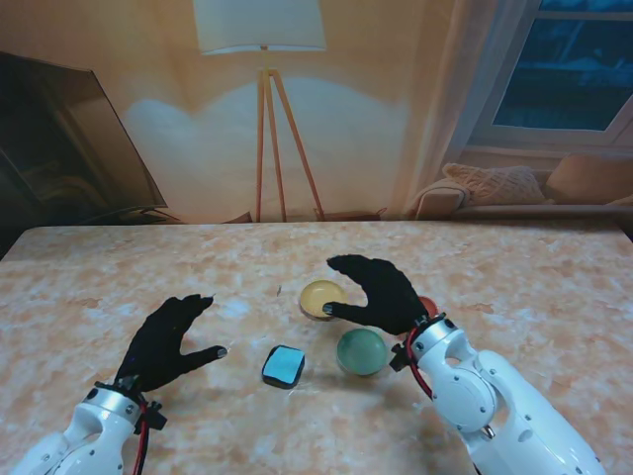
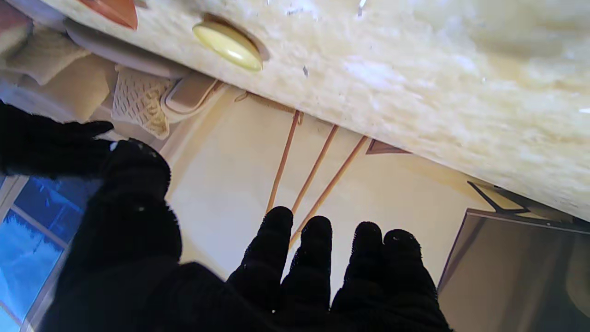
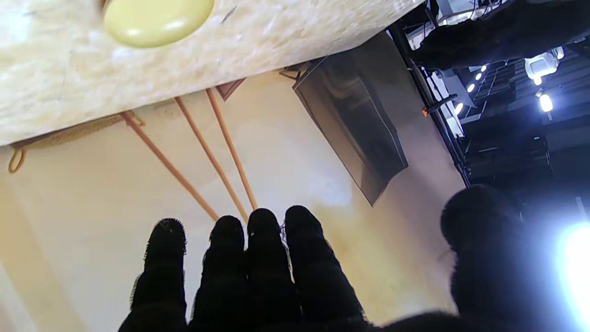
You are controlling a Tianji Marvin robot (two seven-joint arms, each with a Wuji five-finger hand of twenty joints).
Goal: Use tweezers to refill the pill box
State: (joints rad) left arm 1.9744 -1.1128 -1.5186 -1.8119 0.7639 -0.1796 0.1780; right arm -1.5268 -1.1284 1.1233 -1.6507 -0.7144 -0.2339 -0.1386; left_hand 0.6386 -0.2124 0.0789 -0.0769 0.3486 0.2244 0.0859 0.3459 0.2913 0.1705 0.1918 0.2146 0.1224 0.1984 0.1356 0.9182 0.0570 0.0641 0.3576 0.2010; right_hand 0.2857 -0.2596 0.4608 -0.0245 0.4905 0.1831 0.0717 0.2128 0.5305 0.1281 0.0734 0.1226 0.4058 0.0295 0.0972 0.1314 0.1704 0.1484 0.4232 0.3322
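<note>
A small square blue box (image 1: 284,366) lies on the table between my two hands. A green round dish (image 1: 362,351) sits just to its right, and a yellow round dish (image 1: 322,298) (image 2: 227,45) (image 3: 156,18) lies farther from me. My right hand (image 1: 379,292) hovers over the yellow dish's right side, fingers spread, holding nothing. My left hand (image 1: 168,341) hovers left of the blue box, fingers apart and empty. No tweezers can be made out. Both wrist views show gloved fingers (image 2: 318,258) (image 3: 262,258).
A red round object (image 1: 427,305) (image 2: 113,10) peeks out behind my right hand. The marble table (image 1: 119,287) stretches wide on both sides. Behind it stands a backdrop with a floor lamp (image 1: 267,119) and a sofa.
</note>
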